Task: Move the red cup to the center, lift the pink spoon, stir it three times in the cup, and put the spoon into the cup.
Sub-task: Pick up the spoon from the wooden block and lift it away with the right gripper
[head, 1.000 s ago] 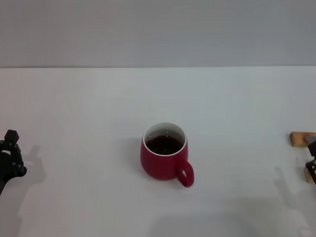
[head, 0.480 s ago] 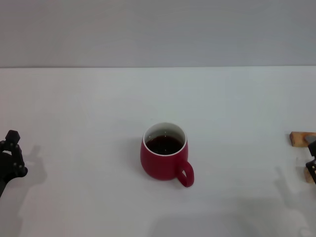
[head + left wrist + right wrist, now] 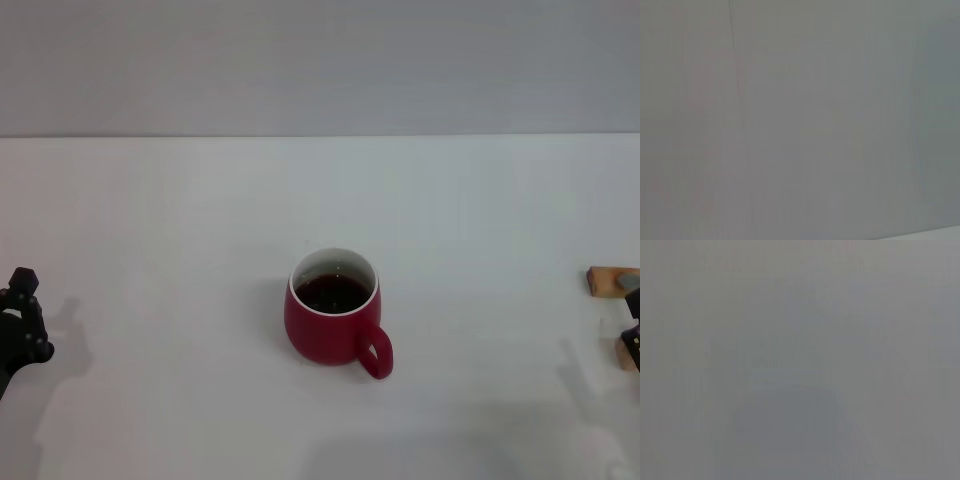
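Red cup (image 3: 334,308) upright on the white table (image 3: 180,220), just below frame centre in the head view; handle points lower right, dark liquid inside. Spoon barely in view at the right edge. Left gripper (image 3: 20,325) at the left edge, lower half of frame, well apart from the cup; finger state: cannot tell. Right gripper (image 3: 632,335) barely visible at the right edge, beside a tan wooden block (image 3: 610,281); state: cannot tell. Both wrist views show only featureless grey.
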Motion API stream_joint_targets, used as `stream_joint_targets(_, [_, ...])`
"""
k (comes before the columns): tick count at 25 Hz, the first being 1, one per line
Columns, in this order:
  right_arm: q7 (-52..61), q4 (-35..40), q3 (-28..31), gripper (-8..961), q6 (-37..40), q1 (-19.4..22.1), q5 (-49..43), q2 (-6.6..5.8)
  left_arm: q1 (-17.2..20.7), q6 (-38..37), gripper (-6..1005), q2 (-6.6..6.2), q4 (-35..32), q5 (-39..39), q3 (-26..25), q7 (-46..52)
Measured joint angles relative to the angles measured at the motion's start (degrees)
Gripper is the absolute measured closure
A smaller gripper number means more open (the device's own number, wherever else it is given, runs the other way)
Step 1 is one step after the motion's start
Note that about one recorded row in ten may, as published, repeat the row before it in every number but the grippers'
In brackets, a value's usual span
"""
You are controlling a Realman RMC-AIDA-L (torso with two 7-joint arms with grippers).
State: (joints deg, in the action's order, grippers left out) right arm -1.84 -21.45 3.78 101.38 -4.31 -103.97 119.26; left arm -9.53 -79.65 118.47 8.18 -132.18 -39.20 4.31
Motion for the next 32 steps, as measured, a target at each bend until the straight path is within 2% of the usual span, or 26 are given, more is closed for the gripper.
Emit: stream_joint_targets(32, [-0.39, -1.57, -2.33, 196, 1.11, 4.04, 0.05, 0.27, 0.95, -1.21, 1001, 0.04, -0.38, -0.28, 0.0, 0.0])
